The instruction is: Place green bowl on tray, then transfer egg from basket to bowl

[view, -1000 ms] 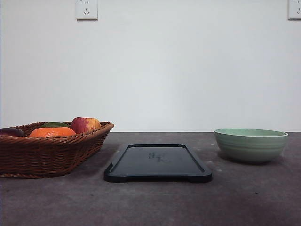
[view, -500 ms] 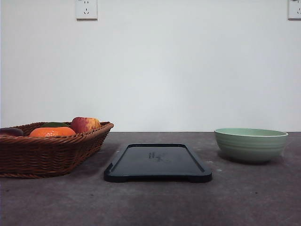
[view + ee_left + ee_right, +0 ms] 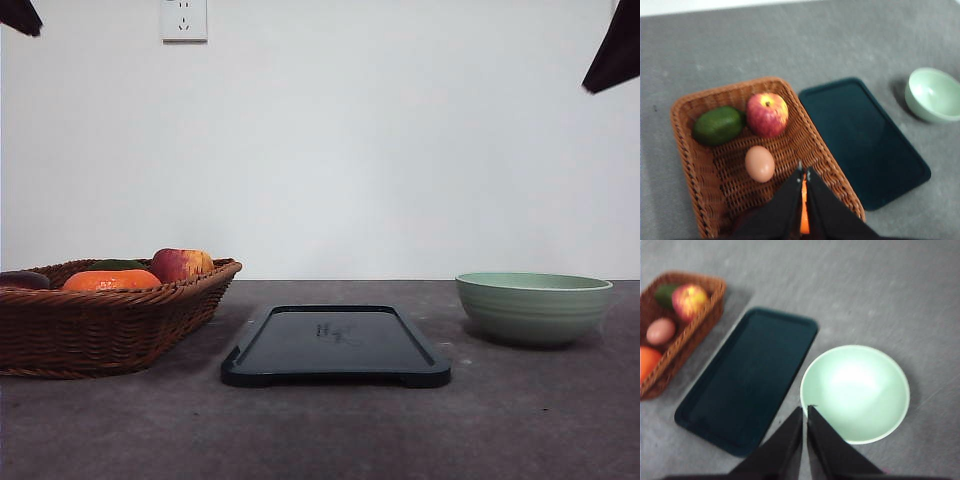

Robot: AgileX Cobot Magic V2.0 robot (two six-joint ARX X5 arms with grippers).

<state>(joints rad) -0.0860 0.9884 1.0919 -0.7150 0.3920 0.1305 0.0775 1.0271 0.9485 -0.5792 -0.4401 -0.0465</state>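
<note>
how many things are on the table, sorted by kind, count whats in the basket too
Fruit: 3 (red-yellow apple, dark green avocado, orange)
Eggs: 1 (brown egg)
Containers: 3 (brown woven wicker basket, glossy near-black rectangular tray, pale sage-green ceramic bowl)
A dark item at the basket's left edge in the front view is too cut off to identify, but it is counted in the total.
Total: 8

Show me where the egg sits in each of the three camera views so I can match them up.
Front view: the egg cannot be made out; the basket wall hides what lies low inside.
Left wrist view: egg on the basket floor, near the red apple.
Right wrist view: egg in the basket, between the apple and the orange.
Shared landmark: the tray, beside the basket in every view.
</note>
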